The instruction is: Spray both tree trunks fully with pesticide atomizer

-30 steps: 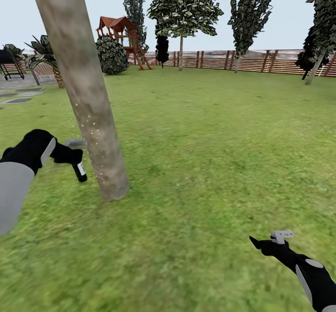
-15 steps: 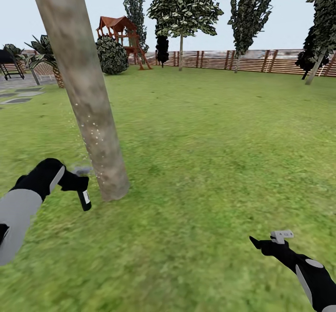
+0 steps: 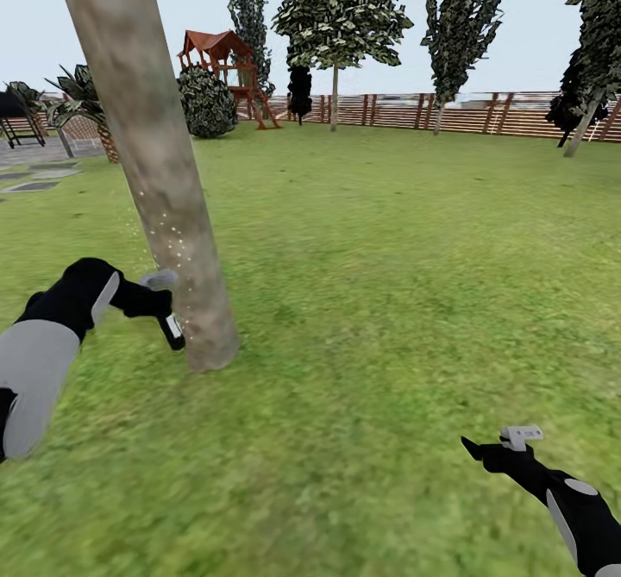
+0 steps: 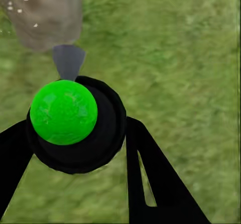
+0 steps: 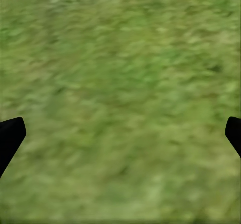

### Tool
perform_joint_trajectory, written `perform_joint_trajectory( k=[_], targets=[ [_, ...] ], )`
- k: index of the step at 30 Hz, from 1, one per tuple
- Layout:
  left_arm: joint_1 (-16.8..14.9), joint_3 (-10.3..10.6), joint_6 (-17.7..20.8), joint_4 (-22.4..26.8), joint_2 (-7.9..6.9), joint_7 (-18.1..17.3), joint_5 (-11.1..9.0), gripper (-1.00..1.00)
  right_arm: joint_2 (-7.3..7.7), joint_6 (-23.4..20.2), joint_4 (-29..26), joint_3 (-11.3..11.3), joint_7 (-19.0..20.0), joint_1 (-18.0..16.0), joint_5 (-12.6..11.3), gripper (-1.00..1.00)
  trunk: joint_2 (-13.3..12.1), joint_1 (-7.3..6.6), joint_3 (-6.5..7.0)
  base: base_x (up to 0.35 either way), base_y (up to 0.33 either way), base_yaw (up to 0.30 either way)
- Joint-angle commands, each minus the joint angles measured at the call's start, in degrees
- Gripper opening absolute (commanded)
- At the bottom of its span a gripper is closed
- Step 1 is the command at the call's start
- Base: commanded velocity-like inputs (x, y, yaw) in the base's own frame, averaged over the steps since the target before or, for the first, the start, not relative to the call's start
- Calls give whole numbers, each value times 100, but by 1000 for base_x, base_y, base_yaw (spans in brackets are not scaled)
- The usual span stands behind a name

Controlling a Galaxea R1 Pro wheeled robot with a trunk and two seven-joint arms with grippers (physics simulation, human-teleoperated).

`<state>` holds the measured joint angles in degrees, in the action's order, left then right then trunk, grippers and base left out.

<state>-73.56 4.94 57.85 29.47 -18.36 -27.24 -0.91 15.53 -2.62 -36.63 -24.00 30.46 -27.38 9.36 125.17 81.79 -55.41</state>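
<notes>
**Left gripper holds the spray bottle at the base of the leaning trunk**

In the head view the black left gripper (image 3: 159, 305) is clamped on the small black pesticide atomizer with a light grey trigger head and white label (image 3: 168, 314). The bottle hangs tilted, its grey head pointing at the thick, leaning, mottled grey-brown tree trunk (image 3: 155, 163), just beside the bark low down near the flared base. Tiny white specks dot the trunk above the bottle's head.

The left wrist view looks along the bottle: its round black body with a bright green spot (image 4: 64, 112) sits between the two black fingers (image 4: 150, 179), which press against either side of it. The grey nozzle reaches toward the speckled trunk (image 4: 47, 10), with green grass lawn (image 4: 170, 48) around it.

The black right gripper (image 3: 487, 452) is low over the grass at the right side of the head view, well apart from the trunk and bottle. In the right wrist view its two black fingertips (image 5: 10, 136) stand far apart at opposite edges of the picture, with nothing but grass between them.

Far across the lawn (image 3: 388, 258) runs a brown fence of horizontal wooden slats (image 3: 466, 113), with a red-roofed wooden play tower (image 3: 226, 68), a round dark bush (image 3: 207, 104) and several tall trees with ragged dark foliage (image 3: 341, 8) near it.
</notes>
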Motion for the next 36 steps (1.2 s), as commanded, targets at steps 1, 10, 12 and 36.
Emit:
perform_joint_trajectory(
  k=[1, 10, 12, 36],
  targets=[
    [-151, 42, 19, -2, -14, -18, 19, -100, -6, -28, -11, -39, 47, -4, 48, 100, 2, 0, -6, 0, 0, 0],
    [-454, 104, 56, -70, -159, -19, 54, -100, -6, -28, -10, -38, 47, -4, 48, 100, 2, 0, -6, 0, 0, 0],
    [-49, 104, 8, -2, -165, 20, 67, -100, -6, -28, -9, -37, 47, -4, 48, 100, 2, 0, -6, 0, 0, 0],
    [1812, 26, -1959, -892, 523, 1995, -806, -100, -10, -14, 25, -31, 38, -4, 57, 100, 2, 0, -6, 0, -4, 0]
  ],
)
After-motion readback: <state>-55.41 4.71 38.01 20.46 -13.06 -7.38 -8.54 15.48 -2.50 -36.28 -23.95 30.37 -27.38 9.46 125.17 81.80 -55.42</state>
